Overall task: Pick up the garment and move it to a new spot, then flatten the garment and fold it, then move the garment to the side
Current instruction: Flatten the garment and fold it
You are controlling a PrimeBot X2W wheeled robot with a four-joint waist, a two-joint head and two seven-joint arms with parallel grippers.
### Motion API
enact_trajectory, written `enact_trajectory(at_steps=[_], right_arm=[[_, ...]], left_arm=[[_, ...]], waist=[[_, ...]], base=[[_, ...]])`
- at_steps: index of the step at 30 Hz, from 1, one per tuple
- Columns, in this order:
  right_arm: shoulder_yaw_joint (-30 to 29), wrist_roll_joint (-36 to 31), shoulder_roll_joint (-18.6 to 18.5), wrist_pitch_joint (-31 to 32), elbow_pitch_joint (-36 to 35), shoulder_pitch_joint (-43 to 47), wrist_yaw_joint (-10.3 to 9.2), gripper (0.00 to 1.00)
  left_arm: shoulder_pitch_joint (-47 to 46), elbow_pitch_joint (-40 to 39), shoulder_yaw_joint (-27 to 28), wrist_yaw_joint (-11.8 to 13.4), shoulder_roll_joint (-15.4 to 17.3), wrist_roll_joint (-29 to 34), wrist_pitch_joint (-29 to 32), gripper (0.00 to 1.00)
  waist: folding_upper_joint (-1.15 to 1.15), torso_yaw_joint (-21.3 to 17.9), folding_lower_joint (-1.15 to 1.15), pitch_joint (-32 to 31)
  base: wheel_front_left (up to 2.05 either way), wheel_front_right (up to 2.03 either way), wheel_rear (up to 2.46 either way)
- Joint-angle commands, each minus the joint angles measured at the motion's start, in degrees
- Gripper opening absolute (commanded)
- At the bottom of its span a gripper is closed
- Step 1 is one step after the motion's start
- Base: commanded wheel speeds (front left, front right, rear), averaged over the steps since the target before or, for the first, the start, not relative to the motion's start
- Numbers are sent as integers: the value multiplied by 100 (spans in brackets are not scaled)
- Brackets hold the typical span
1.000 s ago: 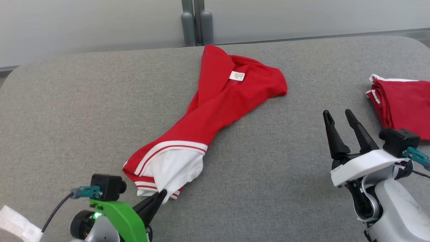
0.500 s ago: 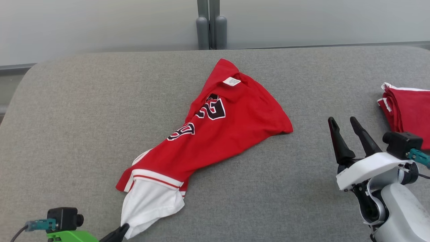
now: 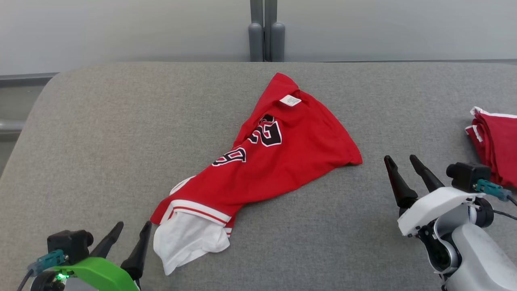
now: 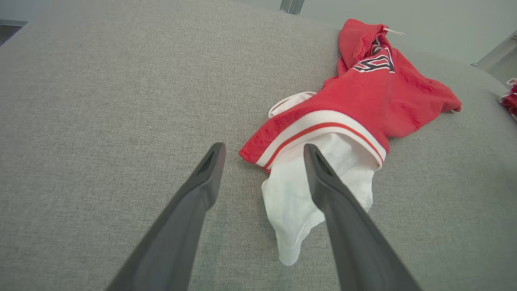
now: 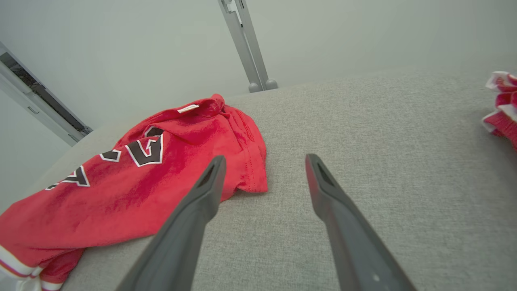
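Freed since the frame half a second back, the garment (image 3: 282, 161) has dropped its white tip onto the cloth. My left claw (image 3: 134, 223), then pinched shut on that tip at the bottom edge of the head view, now stands released at lower left, its two tapered dark fingers spread in a V.

Beneath everything runs the grey surface (image 3: 80, 133), a coarse woven upholstery with rounded corners that spans the head view from edge to edge.

At centre, the garment lies in a long crumpled diagonal from upper middle to lower left. It is soft red knit with black, white-edged characters creased across it and a white band with a thin red stripe. A limp white inner layer spills out below the band. In the left wrist view that white layer sits just beside my left claw's right finger; whether they touch I cannot tell.

At the right edge of the head view lies a folded red stack (image 3: 497, 149) with white trim, well apart from the garment.

My right claw (image 3: 400, 157) hangs at lower right with its fingers parted and nothing between them, near the garment's pointed red corner.

Two rounded grey posts (image 3: 264, 36) stand at top centre.

A small white label (image 3: 290, 100) sits near the garment's upper end.
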Motion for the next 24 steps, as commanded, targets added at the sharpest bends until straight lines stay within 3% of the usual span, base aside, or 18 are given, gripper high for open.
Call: enact_trajectory(at_steps=[1,7,14,15,16,17,18,19,24], right_arm=[[63,87,-17,60,79,-195,-4,100],[379,191,-111,536,1030,-900,-4,100],[727,376,-108,1211,2331,-1615,-4,100],[801,419,-101,1281,2472,-1669,-4,96],[856,449,-102,1317,2571,-1701,-4,84],[925,497,-107,1328,2660,-1734,-4,54],[979,539,-107,1294,2719,-1757,-4,37],[1034,581,-120,1254,2773,-1774,-4,0],[1189,550,-307,709,2780,-1938,-5,0]], left_arm=[[-146,-117,26,89,-19,142,-150,100],[-420,-421,-207,258,-233,660,-483,100],[-654,-228,-525,114,-523,752,-536,100],[-678,-144,-533,84,-540,739,-544,100],[-693,-106,-542,79,-554,746,-560,100],[-708,-64,-555,72,-575,752,-582,100],[-714,-20,-562,70,-586,744,-582,100],[-714,19,-561,73,-589,733,-591,100],[-656,159,-565,53,-581,685,-636,100]], waist=[[0,131,0,61],[0,459,0,279],[0,856,0,480],[0,889,0,486],[0,912,0,484],[0,933,0,473],[0,944,0,459],[0,949,0,435],[0,928,0,288]], base=[[0,0,0],[0,0,0],[0,0,0],[0,0,0],[0,0,0],[0,0,0],[0,0,0],[0,0,0],[0,0,0]])
